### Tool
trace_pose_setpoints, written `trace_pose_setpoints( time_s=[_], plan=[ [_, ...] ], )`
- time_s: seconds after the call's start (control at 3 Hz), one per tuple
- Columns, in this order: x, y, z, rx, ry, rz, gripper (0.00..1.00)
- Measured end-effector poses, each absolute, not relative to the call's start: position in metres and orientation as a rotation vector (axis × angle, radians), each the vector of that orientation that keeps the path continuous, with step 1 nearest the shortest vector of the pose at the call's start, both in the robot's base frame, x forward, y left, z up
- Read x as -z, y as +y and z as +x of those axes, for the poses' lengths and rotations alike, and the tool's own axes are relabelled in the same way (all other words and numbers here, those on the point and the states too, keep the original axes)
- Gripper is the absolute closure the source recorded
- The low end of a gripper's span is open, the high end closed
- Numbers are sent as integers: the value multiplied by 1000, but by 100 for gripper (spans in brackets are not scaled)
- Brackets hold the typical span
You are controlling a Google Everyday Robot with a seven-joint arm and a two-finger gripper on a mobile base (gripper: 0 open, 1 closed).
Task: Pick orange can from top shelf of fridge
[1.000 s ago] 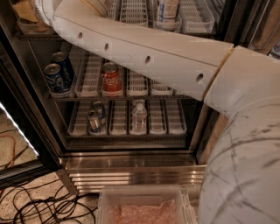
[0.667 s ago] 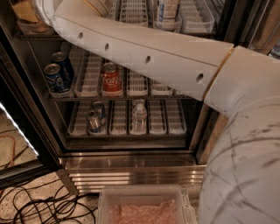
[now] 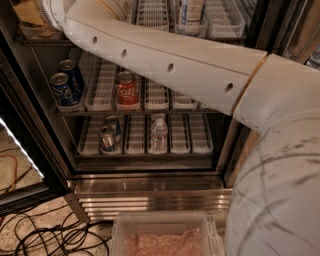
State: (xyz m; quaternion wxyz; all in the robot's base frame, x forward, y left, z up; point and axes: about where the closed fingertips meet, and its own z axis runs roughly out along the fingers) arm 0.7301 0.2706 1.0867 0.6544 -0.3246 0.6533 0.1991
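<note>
Fridge (image 3: 150, 196): my arm (image 3: 170, 65) crosses it from 3 to 11 o'clock. The gripper is out of view past the 11 o'clock corner, so I cannot tell its grip state. Top shelf (image 3: 220, 36): what seems the orange can (image 3: 30, 14) at 11 o'clock, half hidden. Shelf below: red cola can (image 3: 127, 90), two blue cans (image 3: 65, 87).

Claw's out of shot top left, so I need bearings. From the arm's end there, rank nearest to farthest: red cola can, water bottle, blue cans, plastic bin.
Claw out of view, past the arm's end, top left.
1. Blue cans, middle shelf, far left.
2. Red cola can, same shelf, centre.
3. Water bottle, shelf below.
4. Plastic bin, floor, bottom.
</note>
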Motion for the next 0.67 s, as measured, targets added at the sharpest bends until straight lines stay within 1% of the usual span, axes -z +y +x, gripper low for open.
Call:
trace_pose_setpoints(
  time_s=[0.67],
  plan=[
    [-1108, 281, 723, -521, 1408, -740, 100]
  ],
)
